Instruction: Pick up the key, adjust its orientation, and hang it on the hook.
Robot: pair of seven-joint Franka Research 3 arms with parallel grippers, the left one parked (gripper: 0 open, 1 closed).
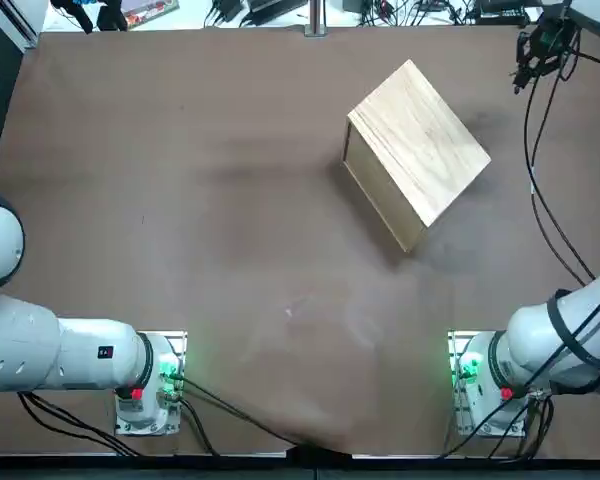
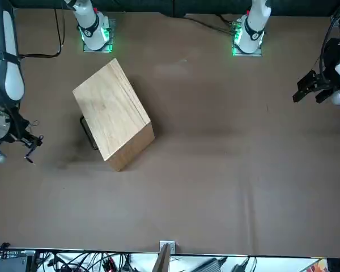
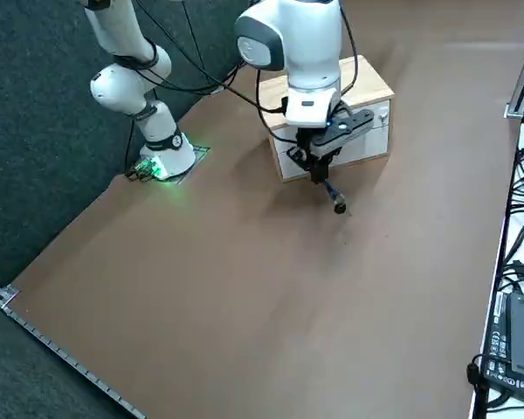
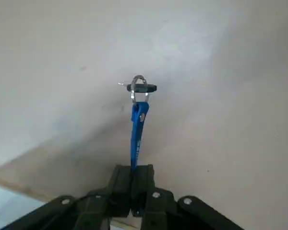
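My right gripper [image 4: 133,179] is shut on the key [image 4: 138,132], pinching the end of its blue body. The key points straight out from the fingers, and a metal ring with a small black piece [image 4: 141,88] sits at its free end. In the right side view the gripper [image 3: 319,164] hangs above the table just in front of the wooden box [image 3: 367,87], with the key [image 3: 332,194] dangling below it, off the surface. A thin black fitting [image 2: 88,134] sticks out low on the box's side nearest the gripper. I cannot tell whether it is the hook.
The wooden box [image 1: 418,152] lies at an angle on the brown table [image 1: 230,220], right of centre and towards the far side. The gripper [image 1: 526,72] is near the far right corner. Black cables [image 1: 545,200] trail from the arm. Cables and devices line the far edge.
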